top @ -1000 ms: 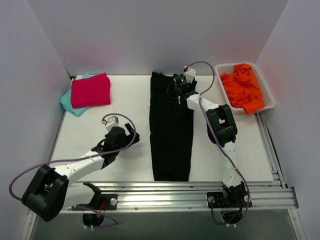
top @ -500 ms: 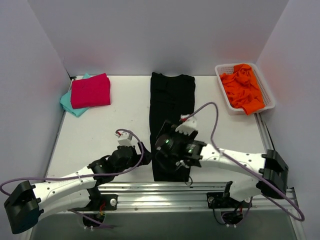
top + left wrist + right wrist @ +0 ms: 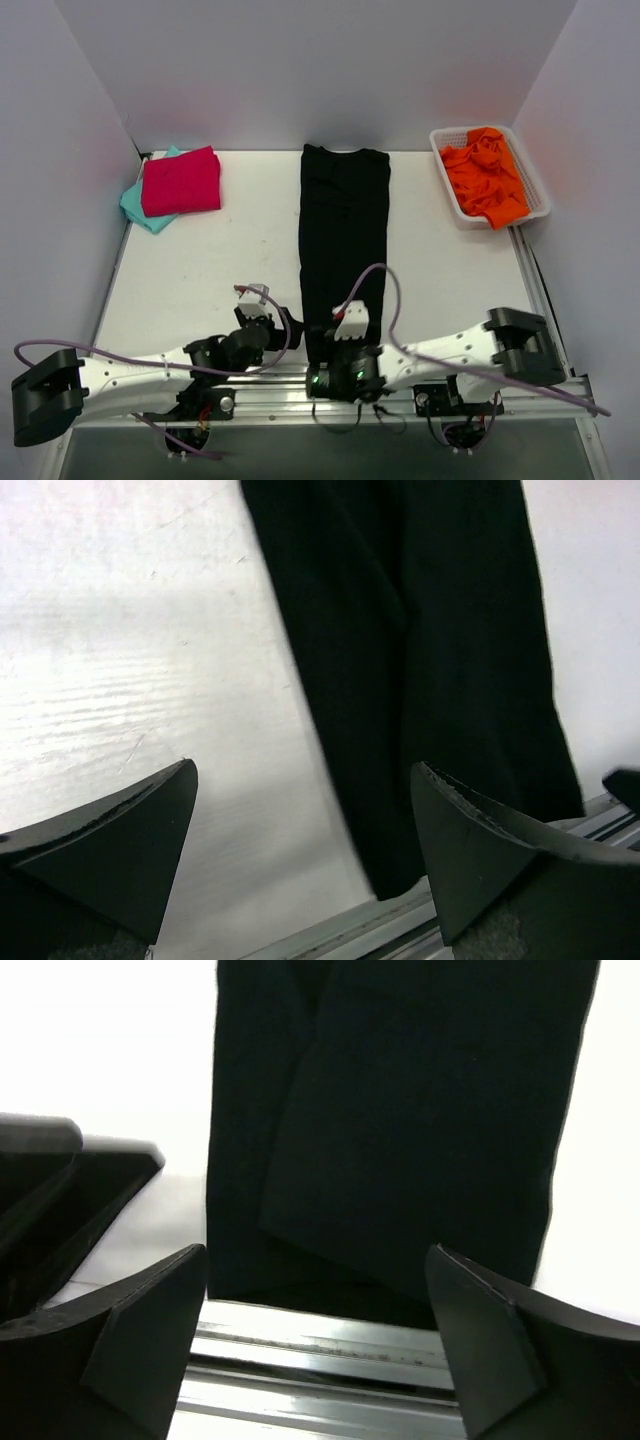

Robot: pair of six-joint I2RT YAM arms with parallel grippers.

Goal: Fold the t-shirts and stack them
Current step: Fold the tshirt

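Note:
A black t-shirt (image 3: 343,230) lies as a long narrow strip from the back of the table to its near edge. A magenta-pink folded t-shirt (image 3: 181,180) rests on a teal one (image 3: 138,207) at the back left. My left gripper (image 3: 283,326) hovers open just left of the black shirt's near-left corner; in the left wrist view the gripper (image 3: 303,770) frames bare table and that corner (image 3: 430,630). My right gripper (image 3: 338,368) is open, low over the near hem. The right wrist view has the gripper (image 3: 315,1250) empty, with the black shirt (image 3: 420,1110) ahead of it.
A white basket (image 3: 535,180) of orange cloth (image 3: 487,175) stands at the back right. An aluminium rail (image 3: 560,385) runs along the near table edge, directly under the right fingers (image 3: 330,1340). White walls enclose the table on three sides.
The right arm swung from the shirt's far end back to its near hem. The left arm slid right and nearer, up to the shirt's near-left corner. The shirt's far end now lies flat.

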